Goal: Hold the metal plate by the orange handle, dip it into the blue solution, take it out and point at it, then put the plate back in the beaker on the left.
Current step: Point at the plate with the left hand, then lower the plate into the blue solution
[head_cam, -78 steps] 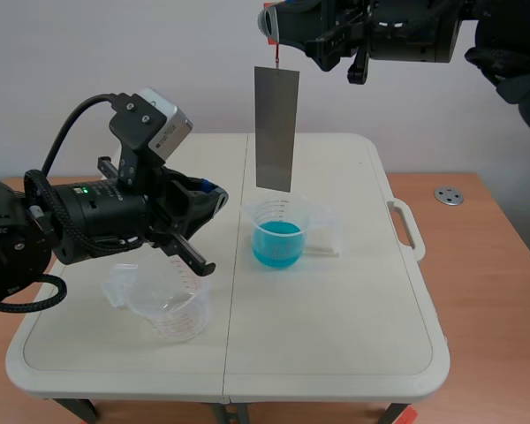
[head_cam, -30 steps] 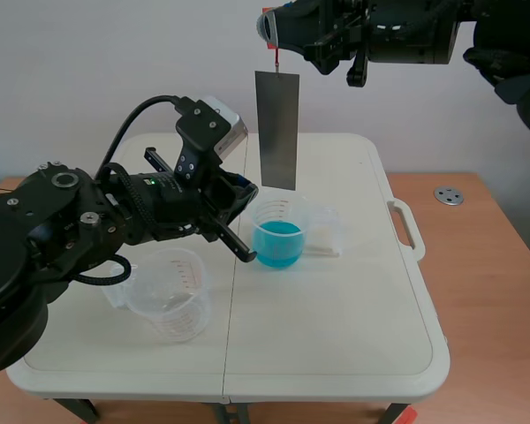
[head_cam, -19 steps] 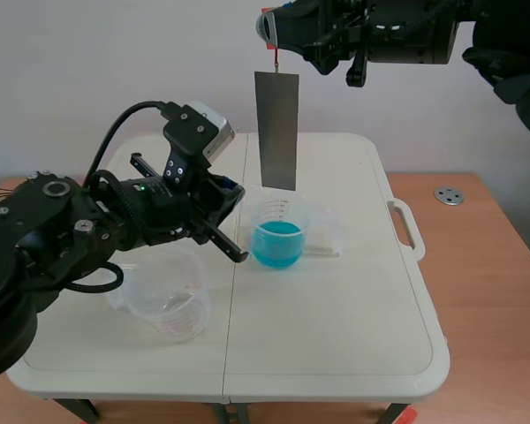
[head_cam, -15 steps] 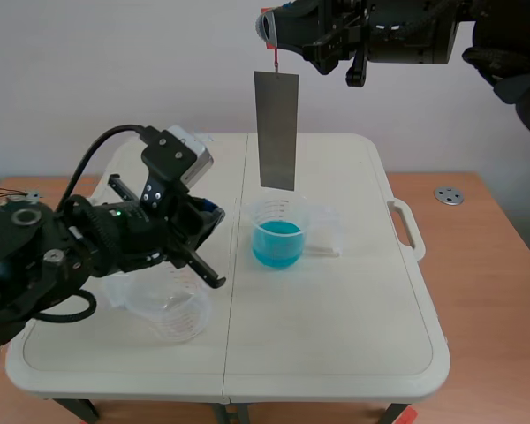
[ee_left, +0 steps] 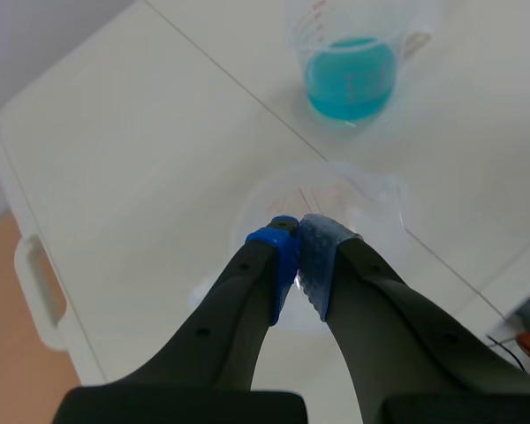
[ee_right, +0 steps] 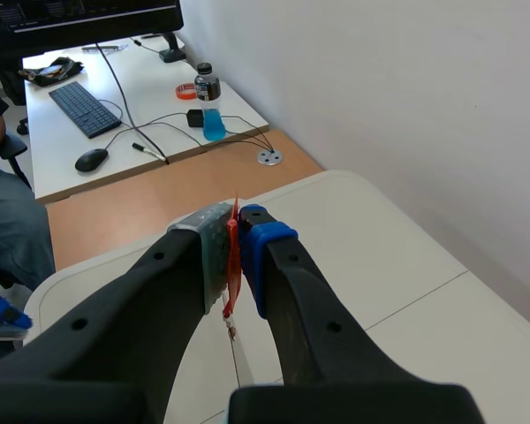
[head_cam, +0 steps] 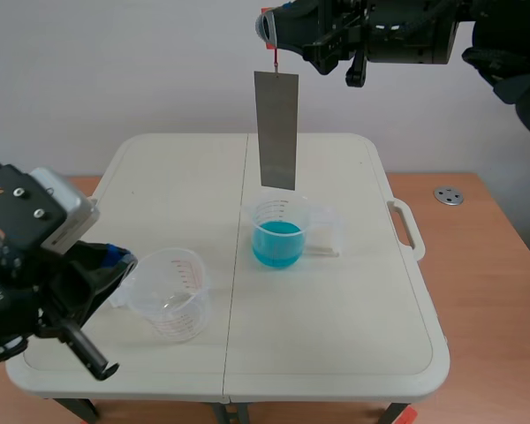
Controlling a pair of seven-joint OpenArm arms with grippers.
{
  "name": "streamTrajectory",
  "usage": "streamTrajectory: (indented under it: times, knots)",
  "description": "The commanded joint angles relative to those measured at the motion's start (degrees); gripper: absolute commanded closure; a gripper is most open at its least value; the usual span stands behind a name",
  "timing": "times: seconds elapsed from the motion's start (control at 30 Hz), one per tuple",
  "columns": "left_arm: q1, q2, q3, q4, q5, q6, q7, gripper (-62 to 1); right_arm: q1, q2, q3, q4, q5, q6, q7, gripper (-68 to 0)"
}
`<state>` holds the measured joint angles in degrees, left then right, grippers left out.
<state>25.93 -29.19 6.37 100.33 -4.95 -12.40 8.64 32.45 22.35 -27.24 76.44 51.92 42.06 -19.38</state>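
Plate (head_cam: 276,131) hangs with long axis upright, directly above blue-solution beaker (head_cam: 277,237). Right hand (ee_right: 233,231) is clamped on orange handle (ee_right: 230,283), high over surface (head_cam: 336,300). Empty beaker (head_cam: 170,296) sits lower left of plate, well apart. Left hand (ee_left: 298,247), fingers together on nothing, is just beside empty beaker. Plain wall (head_cam: 115,62) behind.
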Motion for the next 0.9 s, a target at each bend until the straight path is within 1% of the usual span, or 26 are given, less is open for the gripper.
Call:
streamTrajectory:
  times: [0.0, 0.17, 0.33, 0.4, 0.5, 0.6, 0.7, 0.87]
  knots:
    - [3.7, -0.6, -1.6, 1.4, -0.4, 0.8, -1.7, -1.9, 0.6, -0.7, 0.2, 0.7, 0.7, 0.7, 1.5, -1.5]
    - [15.1, -1.5, -7.1, 3.3, -0.4, 1.3, -4.3, -1.9, -0.6, -1.8, 0.2, 0.7, -0.9, 0.7, 1.6, -1.5]
    - [25.0, -1.5, -11.1, 3.3, -0.4, 1.4, -4.9, -1.9, -1.3, -2.0, 0.2, 0.7, -1.6, 0.7, 2.0, -1.5]
    - [28.5, -1.5, -12.2, 3.3, -0.4, 2.2, -5.1, -1.9, -1.4, -2.1, 0.2, 0.7, -2.2, 0.7, 2.3, -1.5]
    - [32.9, -1.5, -13.0, 3.2, -0.4, 4.2, -5.3, -1.9, -1.4, -2.0, 0.2, 0.7, -2.3, 0.7, 2.5, -1.5]
    - [36.1, -1.5, -13.1, 3.2, -0.5, 4.4, -5.5, -1.9, -1.4, -2.1, 0.2, 0.0, -3.2, 0.7, 3.5, -1.5]
    - [38.8, -1.5, -13.1, 3.1, -1.7, 4.3, -5.7, -1.9, -1.4, -2.1, 0.2, -1.6, -4.0, 0.7, 4.7, -1.5]
    - [41.9, -1.4, -13.1, 2.8, -1.7, 4.3, -6.3, -1.9, -1.3, -2.7, 0.2, -5.0, -4.8, 0.7, 6.1, -1.5]
